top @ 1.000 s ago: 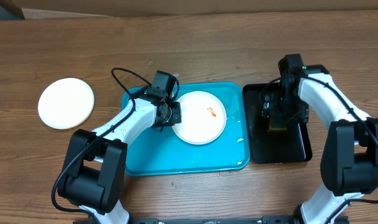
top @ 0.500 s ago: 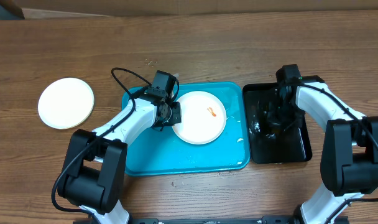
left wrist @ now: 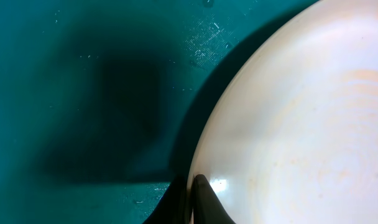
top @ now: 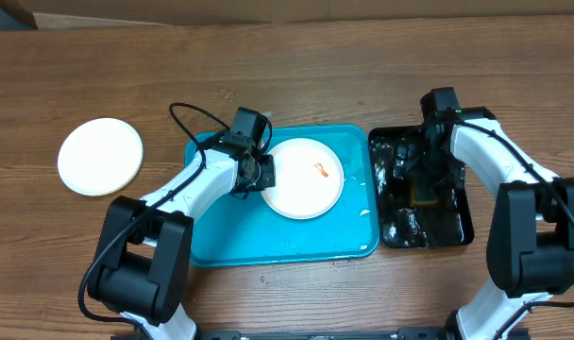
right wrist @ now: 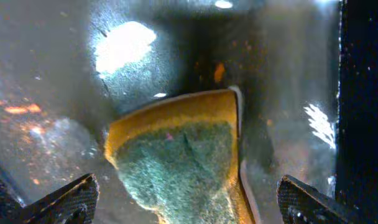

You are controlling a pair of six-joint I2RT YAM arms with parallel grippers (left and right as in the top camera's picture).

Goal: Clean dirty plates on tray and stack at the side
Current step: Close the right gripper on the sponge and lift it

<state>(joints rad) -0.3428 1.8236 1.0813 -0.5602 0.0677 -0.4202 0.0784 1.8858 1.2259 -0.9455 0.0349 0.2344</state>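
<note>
A white dirty plate (top: 306, 178) with a small orange-red smear (top: 320, 170) lies on the turquoise tray (top: 221, 241). My left gripper (top: 265, 175) is shut on the plate's left rim. In the left wrist view its dark fingertips (left wrist: 200, 198) pinch the rim of the plate (left wrist: 301, 124) above the tray floor (left wrist: 83, 93). My right gripper (top: 424, 175) hangs open over a yellow and green sponge (top: 421, 194) in the black tray (top: 457, 227). In the right wrist view the sponge (right wrist: 176, 155) lies between the spread fingers of the right gripper (right wrist: 189, 199), touching neither.
A clean-looking white plate (top: 100, 156) lies on the wooden table at the far left. The black tray's wet floor (right wrist: 52, 93) glistens. Water drops show on the turquoise tray's right side (top: 362, 203).
My right gripper was shut and pressed low in the black tray half a second ago; it now stands open above the sponge. The left gripper and plate have not moved.
</note>
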